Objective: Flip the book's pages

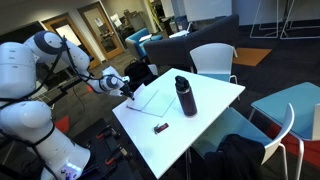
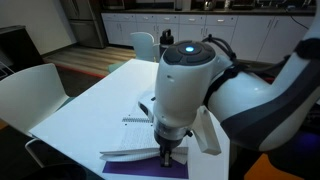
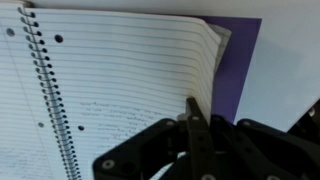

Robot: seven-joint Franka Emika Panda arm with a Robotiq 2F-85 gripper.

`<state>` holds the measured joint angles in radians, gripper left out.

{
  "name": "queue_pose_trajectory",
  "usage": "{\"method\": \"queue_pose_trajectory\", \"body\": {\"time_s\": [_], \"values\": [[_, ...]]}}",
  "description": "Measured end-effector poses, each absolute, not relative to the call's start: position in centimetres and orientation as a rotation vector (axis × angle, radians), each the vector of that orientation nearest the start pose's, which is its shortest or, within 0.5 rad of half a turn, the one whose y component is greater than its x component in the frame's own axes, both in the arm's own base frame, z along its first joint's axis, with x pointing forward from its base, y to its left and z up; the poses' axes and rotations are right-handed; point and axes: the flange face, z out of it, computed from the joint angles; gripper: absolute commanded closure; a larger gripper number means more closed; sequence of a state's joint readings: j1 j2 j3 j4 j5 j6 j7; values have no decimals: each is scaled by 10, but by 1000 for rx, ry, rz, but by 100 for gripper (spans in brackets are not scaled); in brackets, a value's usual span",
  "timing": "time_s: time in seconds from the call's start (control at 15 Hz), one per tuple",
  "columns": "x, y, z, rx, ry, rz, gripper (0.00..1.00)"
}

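The wrist view shows the thin spiral-bound book (image 3: 245, 60) with its purple cover. Its lined white pages (image 3: 130, 70) carry faint scribbles, unreadable. The black gripper (image 3: 192, 108) is pressed together at the right page edge. Exterior views: book lies on the white surface (image 1: 205, 125), left of a dark cylindrical bottle (image 1: 186, 96), in an office lounge.

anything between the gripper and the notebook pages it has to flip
Nothing visible does. In the wrist view the gripper is right at the white lined pages of the spiral-bound, purple-backed book. The dark cylindrical bottle stands beside the book, not between them.
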<state>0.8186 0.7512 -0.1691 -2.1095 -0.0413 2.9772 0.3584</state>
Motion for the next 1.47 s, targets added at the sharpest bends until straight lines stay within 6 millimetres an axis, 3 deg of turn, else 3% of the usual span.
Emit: {"method": "queue_pose_trajectory", "body": {"time_s": [0.33,0.73,1.0,1.47], "values": [[453,309,124,-3096,-509,-305,100],[453,224,160,-3002,-435,-397,100],[444,176,159,-2926,-344,-432,100],[442,148,132,-2830,-256,-378,99]]}}
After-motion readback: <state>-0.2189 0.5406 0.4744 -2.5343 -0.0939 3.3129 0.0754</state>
